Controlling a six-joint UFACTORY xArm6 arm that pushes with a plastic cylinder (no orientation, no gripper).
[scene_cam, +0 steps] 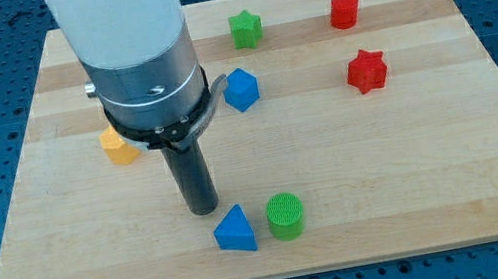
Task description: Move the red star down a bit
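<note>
A: Red star (366, 71) position?
B: View's right on the table (455, 156), below a red cylinder-like block (344, 11), well apart from the rest.

A: Tool?
B: Plain rod, no jaws, holding nothing. My tip (204, 209) rests left of centre, just above-left of the blue triangle (236, 231), near the green cylinder (285, 216). Far from the star.

A: Others?
B: Green star (246, 28) at top, blue block (241, 89) beside the arm housing, orange block (117, 146) partly hidden behind it.
</note>
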